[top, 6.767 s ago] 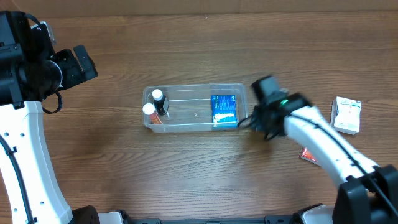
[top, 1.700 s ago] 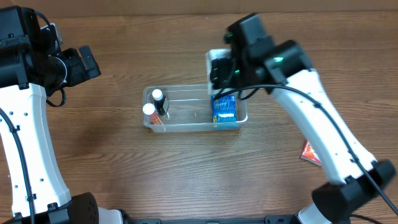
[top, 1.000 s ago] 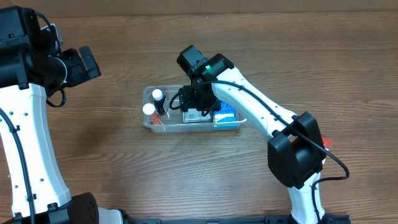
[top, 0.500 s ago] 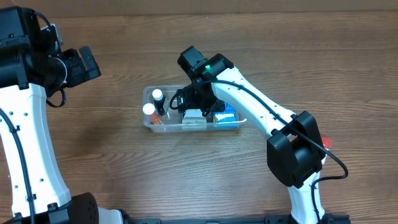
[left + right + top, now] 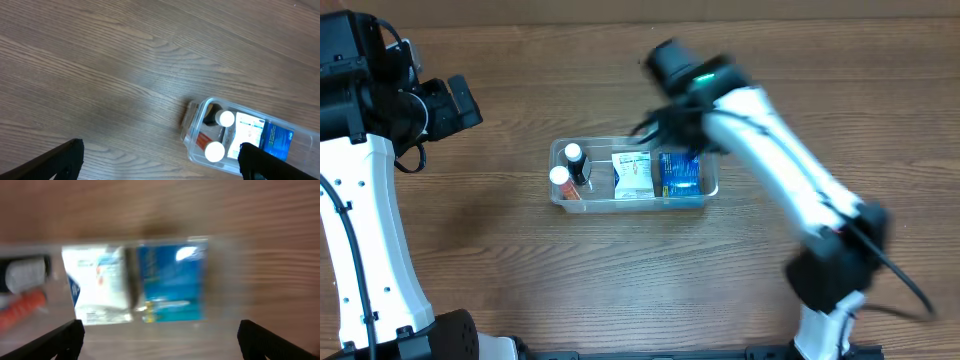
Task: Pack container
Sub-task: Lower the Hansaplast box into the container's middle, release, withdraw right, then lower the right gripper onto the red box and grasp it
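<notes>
The clear container [image 5: 632,204] sits mid-table. It holds two white-capped bottles [image 5: 566,165] at its left end, a white box [image 5: 632,175] in the middle and a blue box [image 5: 680,174] at its right end. My right gripper [image 5: 668,124] is blurred, above the container's far edge, open and empty. In the right wrist view the open fingers [image 5: 160,340] hang above the white box [image 5: 97,287] and blue box [image 5: 172,282]. My left gripper [image 5: 455,105] is open and empty at the far left. Its wrist view [image 5: 160,162] shows the container [image 5: 192,127] to the right.
Bare wooden table surrounds the container on all sides. The right arm [image 5: 790,180] stretches across the right side of the table above the surface. The left arm's white links [image 5: 360,230] stand along the left edge.
The right gripper let go of the white box inside the container, between the bottles and the blue box, then rose and swung away to the right. The left arm has not moved.
</notes>
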Action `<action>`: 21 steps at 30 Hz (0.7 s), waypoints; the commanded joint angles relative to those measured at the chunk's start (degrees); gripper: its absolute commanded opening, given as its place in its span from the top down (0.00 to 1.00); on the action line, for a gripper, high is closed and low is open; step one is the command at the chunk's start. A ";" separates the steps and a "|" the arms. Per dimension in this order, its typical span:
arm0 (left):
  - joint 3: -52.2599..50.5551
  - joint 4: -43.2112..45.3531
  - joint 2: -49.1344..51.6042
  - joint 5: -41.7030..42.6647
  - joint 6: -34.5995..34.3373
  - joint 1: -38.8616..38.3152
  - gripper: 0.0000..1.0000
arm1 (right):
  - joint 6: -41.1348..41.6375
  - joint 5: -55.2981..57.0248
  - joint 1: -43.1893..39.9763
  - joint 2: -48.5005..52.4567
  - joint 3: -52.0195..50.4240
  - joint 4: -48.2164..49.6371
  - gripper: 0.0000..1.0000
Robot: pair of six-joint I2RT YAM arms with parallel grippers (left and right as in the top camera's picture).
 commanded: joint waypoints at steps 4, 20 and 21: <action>-0.09 -0.26 0.13 0.24 1.95 0.24 0.00 | 3.58 5.35 -19.91 -9.84 2.47 -9.16 0.00; -0.09 -0.11 0.13 0.22 1.95 0.24 0.00 | -7.15 -0.92 -42.64 -9.88 -34.03 5.95 0.00; -0.09 -0.07 0.13 0.22 1.95 0.24 0.00 | -9.14 -2.23 -43.43 -9.88 -35.95 7.76 0.00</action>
